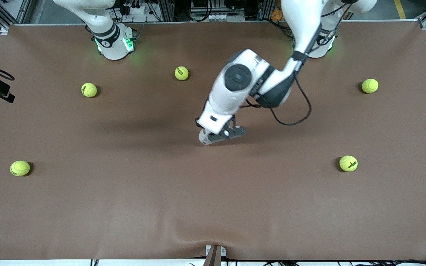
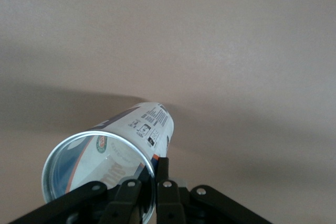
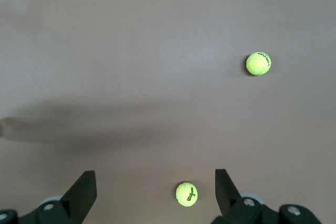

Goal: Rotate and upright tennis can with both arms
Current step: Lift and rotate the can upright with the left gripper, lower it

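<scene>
The tennis can (image 2: 131, 132) shows in the left wrist view as a whitish tube with navy print and a silver rim at its open end. My left gripper (image 2: 152, 169) is shut on that rim, with one finger inside the can and one outside. The can's other end points down to the brown table. In the front view the left gripper (image 1: 220, 133) is low over the table's middle. The hand hides nearly all of the can, and only a pale bit (image 1: 205, 139) shows. My right gripper (image 3: 154, 177) is open and empty, high above the table. It is partly out of the front view, at the left edge.
Several yellow-green tennis balls lie scattered on the brown table (image 1: 124, 207): one (image 1: 181, 73) near the bases, one (image 1: 89, 89) and one (image 1: 20, 168) toward the right arm's end, one (image 1: 369, 85) and one (image 1: 348, 163) toward the left arm's end. Two balls (image 3: 187, 193) (image 3: 259, 63) lie under the right gripper.
</scene>
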Motion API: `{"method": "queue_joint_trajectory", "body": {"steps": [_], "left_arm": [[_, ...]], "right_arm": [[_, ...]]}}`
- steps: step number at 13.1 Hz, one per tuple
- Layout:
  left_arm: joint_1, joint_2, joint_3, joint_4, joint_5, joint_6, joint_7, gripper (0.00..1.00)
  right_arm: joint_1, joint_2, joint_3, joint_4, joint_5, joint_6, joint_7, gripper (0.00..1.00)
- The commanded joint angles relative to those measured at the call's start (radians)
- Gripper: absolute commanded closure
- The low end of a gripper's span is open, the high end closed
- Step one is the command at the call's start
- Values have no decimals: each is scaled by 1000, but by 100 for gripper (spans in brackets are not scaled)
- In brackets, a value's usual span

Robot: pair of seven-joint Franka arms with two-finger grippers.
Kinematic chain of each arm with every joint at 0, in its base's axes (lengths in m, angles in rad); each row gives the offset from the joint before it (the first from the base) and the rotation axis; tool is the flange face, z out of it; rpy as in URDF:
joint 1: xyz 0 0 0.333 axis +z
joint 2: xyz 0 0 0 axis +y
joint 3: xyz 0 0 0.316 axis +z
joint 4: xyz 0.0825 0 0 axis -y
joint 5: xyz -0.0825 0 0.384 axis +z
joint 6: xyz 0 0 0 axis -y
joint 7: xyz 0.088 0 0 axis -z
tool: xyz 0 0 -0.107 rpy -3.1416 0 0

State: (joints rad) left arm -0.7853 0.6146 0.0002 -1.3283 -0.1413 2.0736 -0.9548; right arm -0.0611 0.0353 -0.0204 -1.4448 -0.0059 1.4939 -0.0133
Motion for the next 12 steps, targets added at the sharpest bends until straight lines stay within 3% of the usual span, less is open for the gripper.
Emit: {"method": "queue_joint_trajectory", "body": {"steps": [1, 3, 4, 5, 6, 9, 12], "left_arm": [[-67, 36, 14, 18, 165, 2, -85, 100], [-89, 56, 14, 18, 213, 5, -123, 99], [-95, 62, 14, 18, 218, 12, -124, 87], [-95, 66, 12, 18, 221, 17, -121, 27], [-95, 65, 11, 18, 220, 23, -117, 0], [-89, 28, 15, 20, 220, 26, -113, 0], [-66, -74, 24, 18, 221, 13, -110, 0]], "right_arm": [[-8, 8, 10, 18, -19, -4, 13, 0], [-8, 8, 10, 18, -19, -4, 13, 0], [-8, 8, 10, 18, -19, -4, 13, 0], [-8, 8, 10, 18, -19, -6, 13, 0], [-8, 8, 10, 18, -19, -4, 13, 0], [-8, 8, 10, 18, -19, -6, 13, 0], [-9, 8, 10, 18, -17, -6, 15, 0]]}}
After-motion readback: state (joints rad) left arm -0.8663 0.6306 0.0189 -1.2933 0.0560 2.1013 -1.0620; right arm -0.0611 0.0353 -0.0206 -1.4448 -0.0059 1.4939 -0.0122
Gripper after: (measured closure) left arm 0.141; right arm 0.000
